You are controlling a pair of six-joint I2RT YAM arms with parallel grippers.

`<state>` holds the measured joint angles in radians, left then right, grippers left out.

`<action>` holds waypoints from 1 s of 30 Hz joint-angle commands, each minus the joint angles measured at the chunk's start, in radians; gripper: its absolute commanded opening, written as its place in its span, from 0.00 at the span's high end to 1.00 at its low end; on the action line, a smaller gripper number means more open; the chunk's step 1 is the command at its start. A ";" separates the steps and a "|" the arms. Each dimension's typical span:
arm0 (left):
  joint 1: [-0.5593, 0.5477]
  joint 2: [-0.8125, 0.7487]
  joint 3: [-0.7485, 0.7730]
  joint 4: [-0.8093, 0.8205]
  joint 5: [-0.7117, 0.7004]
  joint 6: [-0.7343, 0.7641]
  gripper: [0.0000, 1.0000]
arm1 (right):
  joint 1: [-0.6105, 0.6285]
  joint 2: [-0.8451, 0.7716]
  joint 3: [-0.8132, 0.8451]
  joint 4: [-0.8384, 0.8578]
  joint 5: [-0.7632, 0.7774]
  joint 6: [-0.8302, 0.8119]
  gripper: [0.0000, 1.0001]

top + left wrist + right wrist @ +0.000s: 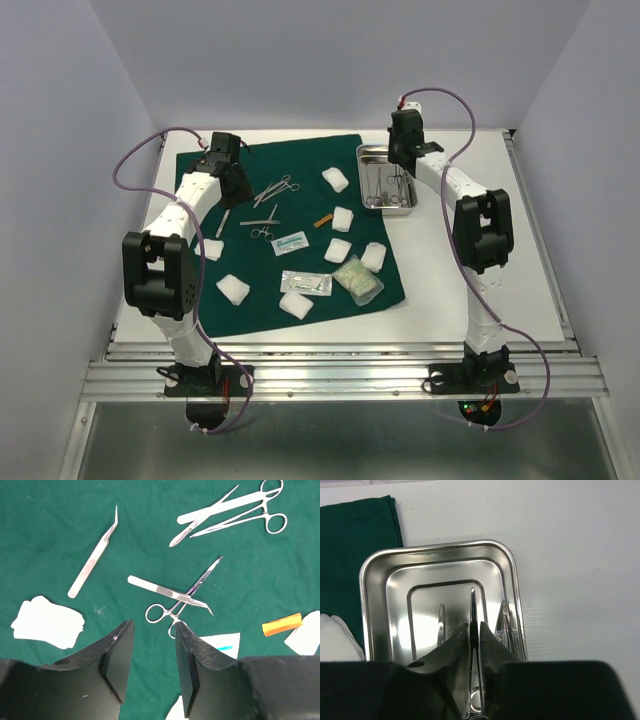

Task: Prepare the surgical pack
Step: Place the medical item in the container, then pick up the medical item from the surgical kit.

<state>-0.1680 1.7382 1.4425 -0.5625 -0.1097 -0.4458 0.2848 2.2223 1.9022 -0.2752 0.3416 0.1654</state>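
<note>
Pale lavender walls (320, 60) enclose a white table (535, 215) edged by an aluminium rail (340, 375) in front.

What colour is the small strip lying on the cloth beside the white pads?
The strip is orange, clearest in the left wrist view.

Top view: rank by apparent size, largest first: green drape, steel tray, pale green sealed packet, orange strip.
1. green drape, by far the largest
2. steel tray
3. pale green sealed packet
4. orange strip, smallest
All four lie at about the same level, so nearness to the camera should not upset this order.
</note>
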 commanded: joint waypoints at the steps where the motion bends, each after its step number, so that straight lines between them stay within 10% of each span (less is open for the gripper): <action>1: 0.004 -0.040 0.047 -0.011 0.004 0.010 0.51 | 0.011 0.020 -0.008 0.056 0.011 -0.033 0.70; 22: 0.002 -0.100 0.022 -0.016 -0.018 0.002 0.51 | 0.260 -0.184 -0.167 -0.027 -0.022 0.016 0.47; 30: 0.004 -0.112 -0.001 -0.010 -0.021 -0.005 0.51 | 0.303 -0.165 -0.199 -0.094 -0.168 0.278 0.40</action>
<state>-0.1680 1.6756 1.4422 -0.5732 -0.1143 -0.4469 0.6186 2.0689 1.7168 -0.3344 0.2298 0.2985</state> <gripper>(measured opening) 0.494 0.602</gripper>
